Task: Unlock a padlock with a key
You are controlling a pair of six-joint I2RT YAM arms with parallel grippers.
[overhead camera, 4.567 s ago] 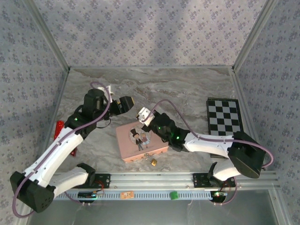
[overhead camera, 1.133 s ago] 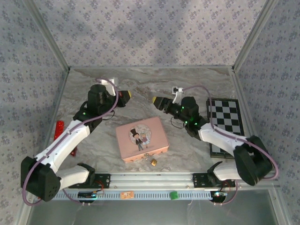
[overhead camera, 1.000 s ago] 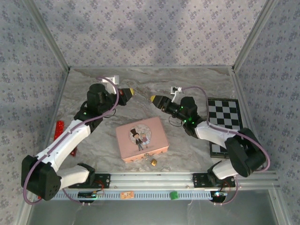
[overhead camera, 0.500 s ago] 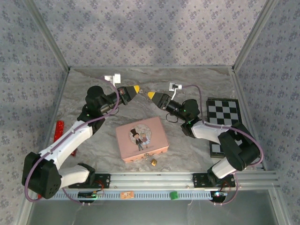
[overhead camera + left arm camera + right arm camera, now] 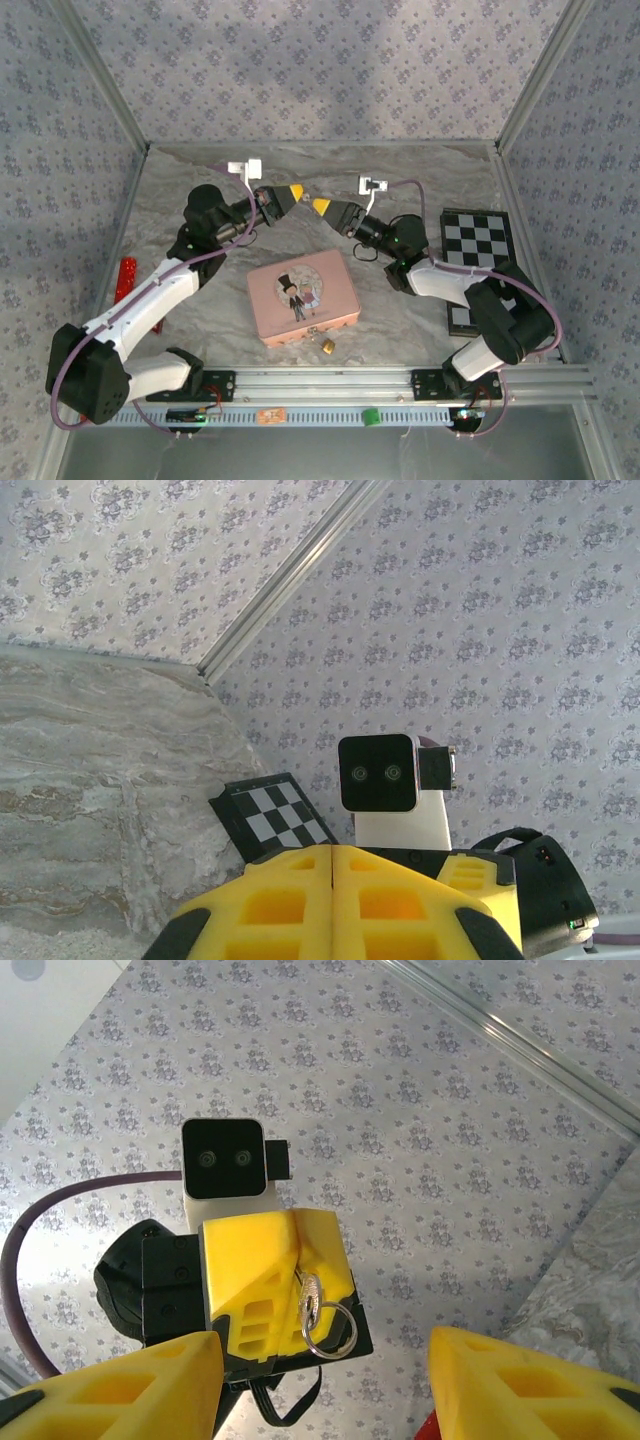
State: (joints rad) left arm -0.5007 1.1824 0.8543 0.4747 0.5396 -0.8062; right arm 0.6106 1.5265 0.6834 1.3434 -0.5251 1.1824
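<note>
Top external shows one padlock (image 5: 327, 346), one pink tin (image 5: 303, 296).

No legible text or labels

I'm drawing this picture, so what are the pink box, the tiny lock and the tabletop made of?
Pink box: probably painted tin. It looks smooth, with a cartoon couple printed on the lid.
Padlock: looks like brass with a shiny gold finish, though it is too small to be sure.
Tabletop: has matte grey veining like marble. It could be a printed sheet rather than real stone.
</note>
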